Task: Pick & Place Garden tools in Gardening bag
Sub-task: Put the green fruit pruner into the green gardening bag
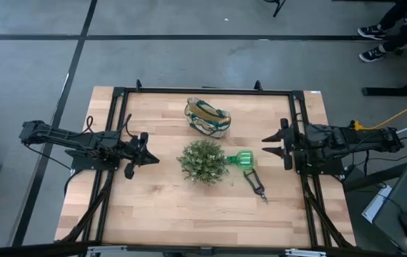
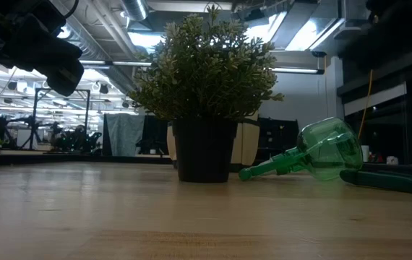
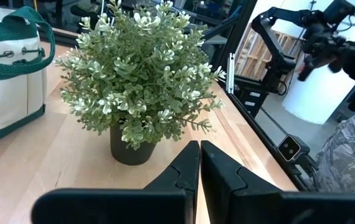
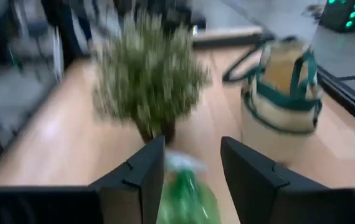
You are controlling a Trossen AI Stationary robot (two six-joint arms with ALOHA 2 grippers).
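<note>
Translucent green plastic tool (image 2: 322,153) beside bushy potted plant (image 2: 206,79).

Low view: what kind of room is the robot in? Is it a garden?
Not a garden; it looks like an indoor lab or workshop. Long ceiling lights hang overhead, the wooden table sits in a black metal frame on a grey floor, and the plant is just a potted one.

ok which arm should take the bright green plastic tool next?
Right. The open right gripper faces the bright green plastic tool lying just ahead of it. The shut left gripper has the round bushy green plant between it and the tool.
</note>
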